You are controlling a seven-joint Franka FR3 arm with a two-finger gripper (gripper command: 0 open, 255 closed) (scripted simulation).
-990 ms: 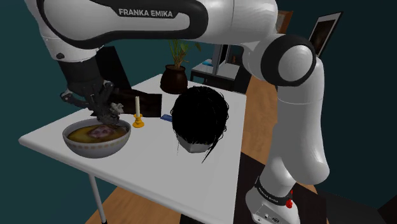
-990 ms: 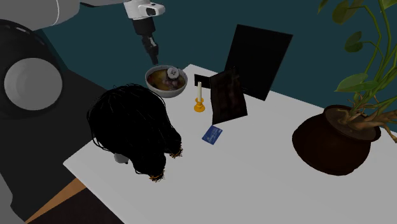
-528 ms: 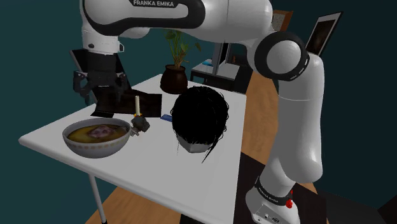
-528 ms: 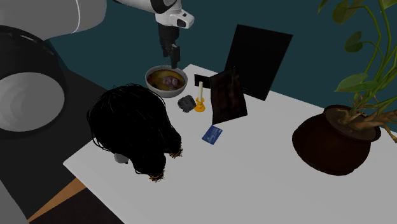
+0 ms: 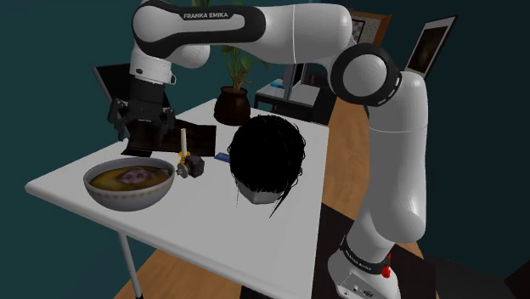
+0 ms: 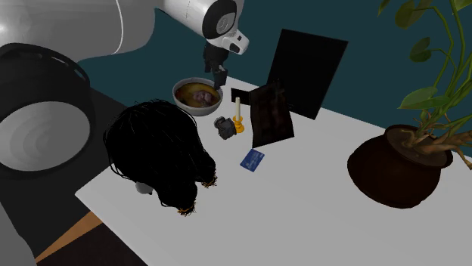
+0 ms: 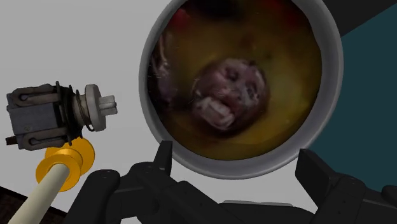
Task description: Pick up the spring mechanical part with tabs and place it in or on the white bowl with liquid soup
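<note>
Hovering over white bowl (image 5: 127, 196) of yellow soup at shoulder view's left: my claw (image 5: 140, 127), spread wide, holding nothing. Spring part (image 5: 191, 166) w/ tabs lies on table (image 5: 212, 222) just right of bowl, outside it, beside yellow candle holder (image 7: 81, 154); part sits clear of claw. Black wig (image 5: 267, 157) further right, approx mid-table.

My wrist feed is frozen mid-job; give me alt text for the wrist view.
The grey spring part with tabs lies on the pale table outside the white bowl of yellow soup, beside a yellow candle holder. The open black end effector hangs over the bowl, empty.
</note>
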